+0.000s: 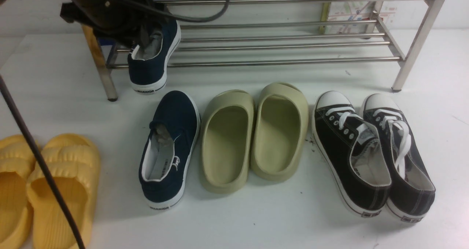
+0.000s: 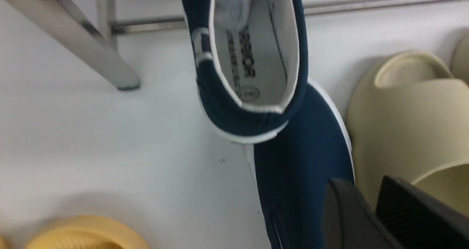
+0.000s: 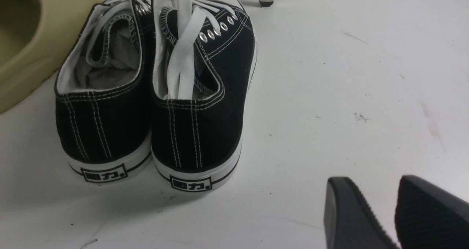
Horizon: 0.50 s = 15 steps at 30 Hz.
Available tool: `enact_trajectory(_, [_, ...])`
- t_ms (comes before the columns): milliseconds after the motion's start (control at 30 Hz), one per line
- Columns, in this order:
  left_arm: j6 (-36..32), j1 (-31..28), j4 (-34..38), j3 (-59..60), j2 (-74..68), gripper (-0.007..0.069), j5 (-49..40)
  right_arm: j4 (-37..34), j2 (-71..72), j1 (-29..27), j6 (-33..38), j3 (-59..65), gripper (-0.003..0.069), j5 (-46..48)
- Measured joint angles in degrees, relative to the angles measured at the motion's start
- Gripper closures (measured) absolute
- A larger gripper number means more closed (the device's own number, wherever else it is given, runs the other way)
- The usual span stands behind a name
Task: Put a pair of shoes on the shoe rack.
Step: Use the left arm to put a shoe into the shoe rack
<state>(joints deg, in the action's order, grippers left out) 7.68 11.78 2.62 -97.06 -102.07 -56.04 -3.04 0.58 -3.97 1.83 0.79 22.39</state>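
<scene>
Two fingers of the left end effector (image 2: 362, 183) stand slightly apart, empty, near one navy shoe (image 1: 152, 58) resting on the shoe rack (image 1: 285, 62), heel overhanging. Roughly half done: the other navy shoe (image 1: 168, 150) lies on the bench (image 1: 256, 219); right end effector (image 3: 373, 181) spread, empty.

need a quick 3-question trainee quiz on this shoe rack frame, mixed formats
1. True or false: one navy sneaker sits on the shoe rack at its left end.
2. Which pair lies between the other navy sneaker and the black lace-ups? A yellow slides, B olive slides, C none.
3. Short answer: is the right gripper holding anything?
Key: 1 true; 2 B; 3 no, its jaws are open and empty.
</scene>
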Motion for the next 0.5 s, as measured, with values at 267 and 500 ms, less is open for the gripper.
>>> enact_trajectory(267, [8.93, 0.00, -3.08, 15.62, -0.87, 0.0638, 14.28, 0.02, 0.00, 0.00, 0.00, 0.00, 0.0419, 0.00])
enact_trajectory(500, [12.14, 0.00, -9.40, 16.28, -4.02, 0.0638, 25.74, 0.13, 0.00, 0.00, 0.00, 0.00, 0.0419, -0.06])
